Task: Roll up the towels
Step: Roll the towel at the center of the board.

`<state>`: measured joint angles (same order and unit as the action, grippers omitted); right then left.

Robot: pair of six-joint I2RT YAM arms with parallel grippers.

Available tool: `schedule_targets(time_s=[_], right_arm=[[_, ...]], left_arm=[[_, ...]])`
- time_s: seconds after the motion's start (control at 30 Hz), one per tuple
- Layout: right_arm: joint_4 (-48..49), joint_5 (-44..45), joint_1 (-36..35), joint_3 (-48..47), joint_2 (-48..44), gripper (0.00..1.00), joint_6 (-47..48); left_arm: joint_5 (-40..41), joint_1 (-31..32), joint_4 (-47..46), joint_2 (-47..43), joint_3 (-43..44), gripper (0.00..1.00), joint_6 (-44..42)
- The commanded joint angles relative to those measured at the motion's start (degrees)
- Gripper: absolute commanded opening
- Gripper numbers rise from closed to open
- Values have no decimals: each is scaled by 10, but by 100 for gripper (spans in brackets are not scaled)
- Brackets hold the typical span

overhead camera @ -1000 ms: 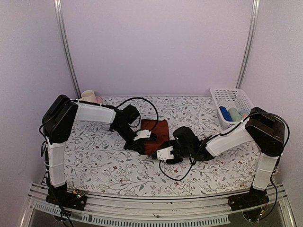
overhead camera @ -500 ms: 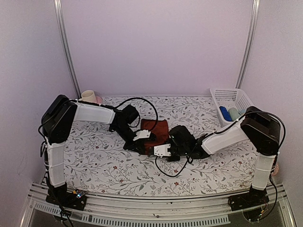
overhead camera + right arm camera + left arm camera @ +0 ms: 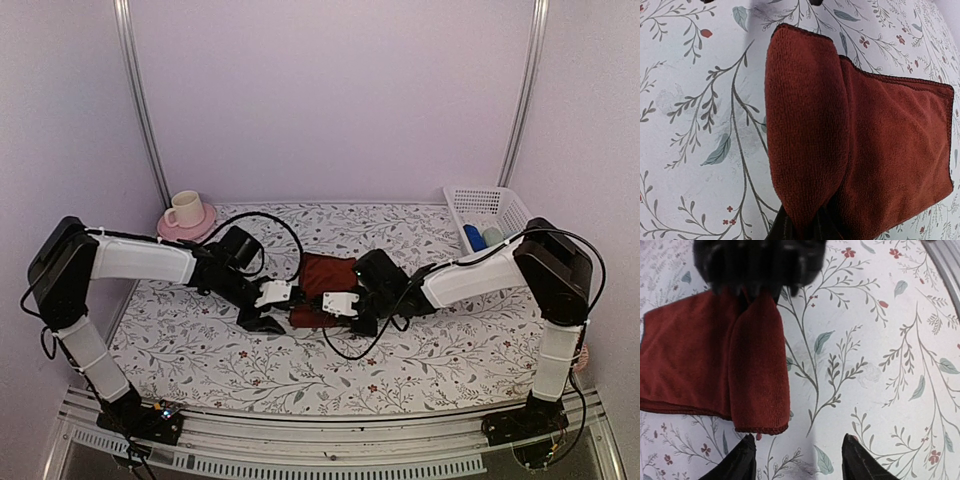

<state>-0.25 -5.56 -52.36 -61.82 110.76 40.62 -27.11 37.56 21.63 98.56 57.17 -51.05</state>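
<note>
One wide floral table covering [image 3: 200, 340] carries the job, and the maroon towel [image 3: 322, 272] lies near its centre, at 12 o'clock from my bases. Its first turn [image 3: 807, 125] looks loose to me and is pinned at one end only. The right gripper [image 3: 801, 227] is clamped on that fold, at 6 o'clock in its wrist view. The left gripper [image 3: 801, 462] stands with fingers apart, just off the cloth's edge and holding nothing. My worry is that if the right pulls alone, the free end could spring flat or skew into a cone.
</note>
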Motion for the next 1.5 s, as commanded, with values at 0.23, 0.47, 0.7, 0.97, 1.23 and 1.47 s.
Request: schedule_targets(time_s=[0.23, 0.47, 0.7, 0.97, 1.23, 1.47], right_arm=[[-163, -170, 32, -70, 38, 12, -122], [-252, -247, 56, -145, 84, 14, -166], [-280, -285, 89, -160, 106, 14, -198], [-314, -322, 118, -196, 131, 15, -208], [-345, -347, 151, -235, 158, 16, -216], [-362, -343, 157, -259, 171, 16, -207]], left_arm=[[126, 56, -304, -86, -178, 62, -29], [167, 95, -379, -88, -201, 59, -19], [189, 113, -406, -86, -204, 56, -18], [207, 136, -421, -65, -207, 52, -34], [234, 156, -448, -41, -207, 48, -58], [262, 157, -470, -4, -191, 48, -72]])
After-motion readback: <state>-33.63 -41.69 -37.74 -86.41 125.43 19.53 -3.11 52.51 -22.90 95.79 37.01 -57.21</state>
